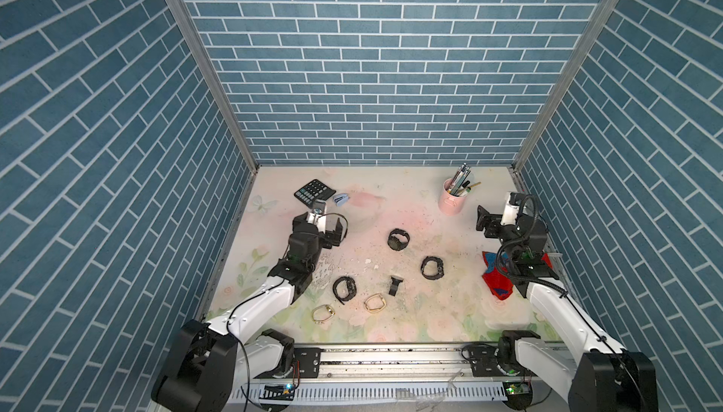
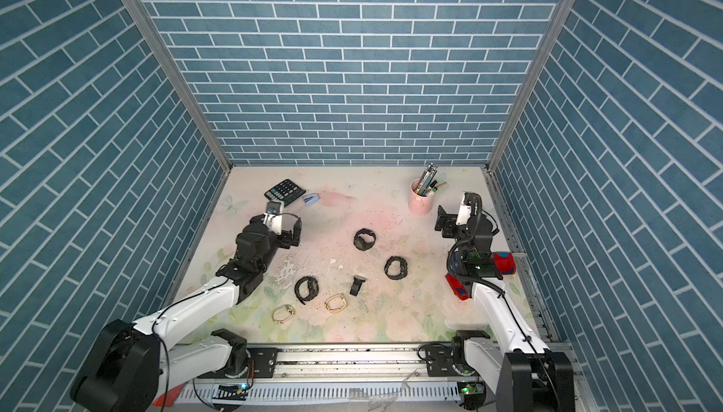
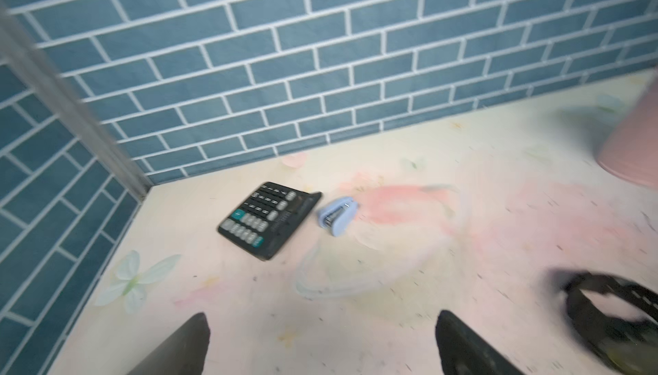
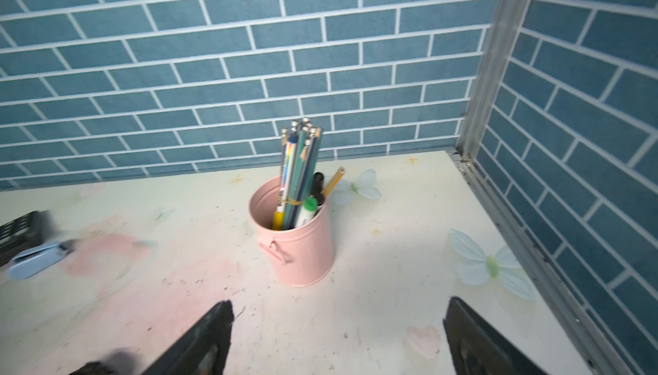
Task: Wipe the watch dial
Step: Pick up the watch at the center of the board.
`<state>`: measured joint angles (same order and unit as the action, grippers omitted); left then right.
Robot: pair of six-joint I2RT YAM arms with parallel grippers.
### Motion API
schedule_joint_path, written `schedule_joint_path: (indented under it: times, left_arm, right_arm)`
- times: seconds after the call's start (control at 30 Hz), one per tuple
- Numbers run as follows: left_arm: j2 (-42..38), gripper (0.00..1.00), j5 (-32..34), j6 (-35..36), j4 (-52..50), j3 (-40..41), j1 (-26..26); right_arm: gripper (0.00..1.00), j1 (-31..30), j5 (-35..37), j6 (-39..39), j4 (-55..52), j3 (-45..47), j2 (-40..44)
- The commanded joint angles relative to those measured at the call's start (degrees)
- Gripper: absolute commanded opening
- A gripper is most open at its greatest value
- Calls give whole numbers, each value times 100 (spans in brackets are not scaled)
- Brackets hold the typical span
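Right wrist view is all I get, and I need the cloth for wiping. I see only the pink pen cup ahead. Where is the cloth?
Observer: The red and blue cloth lies on the table beneath the right arm, back from the right gripper.
Operator: And the watches?
Observer: Nearest the cloth is a black watch, apart from it, toward the table's middle.
Operator: Is the left side busy?
Observer: No, the left gripper is open and holds nothing.

Calculator (image 1: pixel 314 191), stapler (image 1: pixel 341 199), pink pen cup (image 1: pixel 451 202)
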<state>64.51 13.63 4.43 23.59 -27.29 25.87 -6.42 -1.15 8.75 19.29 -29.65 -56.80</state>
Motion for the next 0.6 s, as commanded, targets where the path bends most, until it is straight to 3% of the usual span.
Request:
schedule_joint_path:
  times: [0.0, 0.2, 0.33, 0.57]
  left_arm:
    - [-89, 100, 365, 87, -458, 44, 426]
    - [-233, 100, 386, -328, 215, 603, 531]
    - [-119, 99, 65, -414, 184, 614, 535]
    - [-6, 100, 284, -822, -110, 337, 526]
  right_arm:
    - [93, -348, -146, 323, -741, -133, 57]
    - [88, -1072, -575, 417, -1378, -562, -366]
    - [83, -1535, -1026, 202, -1979, -1091, -829]
    - [83, -2036, -1122, -100, -2907, -1989, -1681]
